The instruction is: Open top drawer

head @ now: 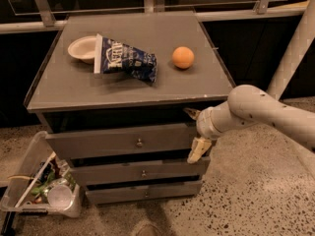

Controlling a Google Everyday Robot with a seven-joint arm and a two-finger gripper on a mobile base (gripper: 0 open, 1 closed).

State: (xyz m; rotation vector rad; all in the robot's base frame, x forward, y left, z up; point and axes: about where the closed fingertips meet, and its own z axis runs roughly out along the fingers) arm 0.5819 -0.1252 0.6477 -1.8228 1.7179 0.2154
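The top drawer (98,142) is a wide grey front with a small round metal knob (139,142) at its centre, under the cabinet top. My gripper (193,132) is at the drawer front's right end, well right of the knob. It is open: one cream finger (190,113) lies at the panel's upper edge and the other (198,150) at its lower edge. The pale arm (266,113) comes in from the right.
Two slimmer drawers (142,172) sit below. On the cabinet top (59,90) lie a white bowl (81,48), a blue chip bag (126,59) and an orange (182,57). A clear bin of trash (44,188) stands on the floor at the left. A railing post (295,43) rises at the right.
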